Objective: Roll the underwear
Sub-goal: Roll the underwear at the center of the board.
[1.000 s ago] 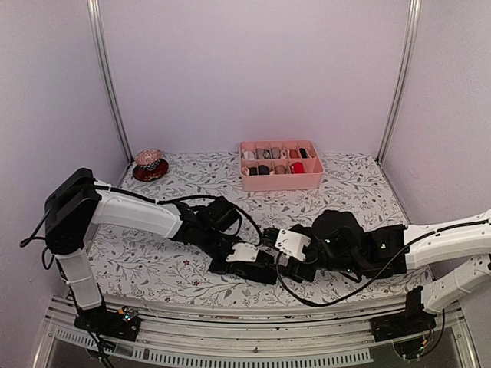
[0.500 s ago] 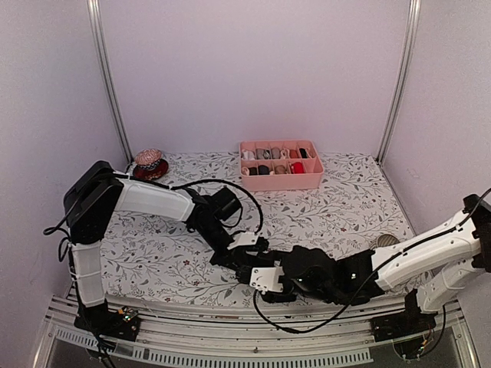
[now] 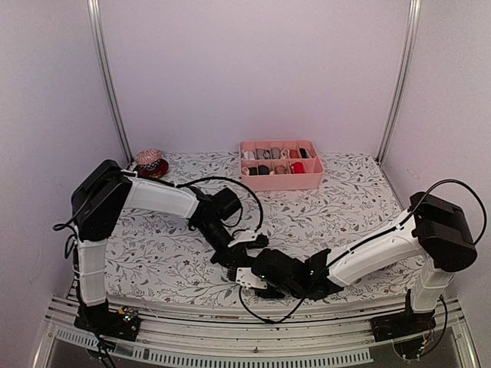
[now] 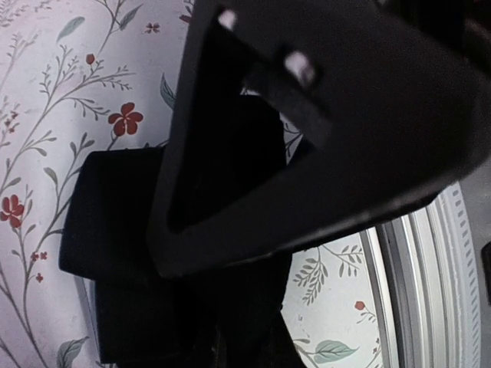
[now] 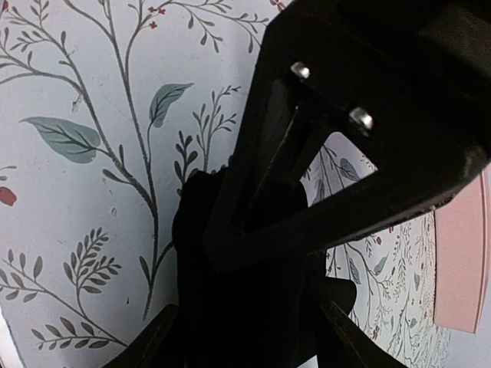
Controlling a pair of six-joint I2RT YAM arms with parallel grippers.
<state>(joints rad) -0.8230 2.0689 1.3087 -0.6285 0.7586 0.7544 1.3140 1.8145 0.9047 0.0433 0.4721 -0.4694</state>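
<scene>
The underwear (image 3: 255, 266) is a small black bundle on the flowered cloth near the table's front edge; no waistband shows. My left gripper (image 3: 235, 256) comes in from the left and is shut on the underwear (image 4: 115, 222), whose dark folds run under its fingers. My right gripper (image 3: 259, 278) reaches in low from the right. In the right wrist view its fingers (image 5: 146, 341) stand apart on either side of the black underwear (image 5: 199, 261), so this gripper (image 5: 245, 337) is open around it.
A pink divided tray (image 3: 281, 183) with small fabric rolls stands at the back centre. A dark red dish (image 3: 149, 172) with a patterned bundle sits at the back left. The metal front rail (image 4: 430, 291) runs close to the underwear.
My right arm has swung left and down toward the front edge, and its jaws have narrowed around the bundle. My left gripper has stayed shut, shifting slightly.
</scene>
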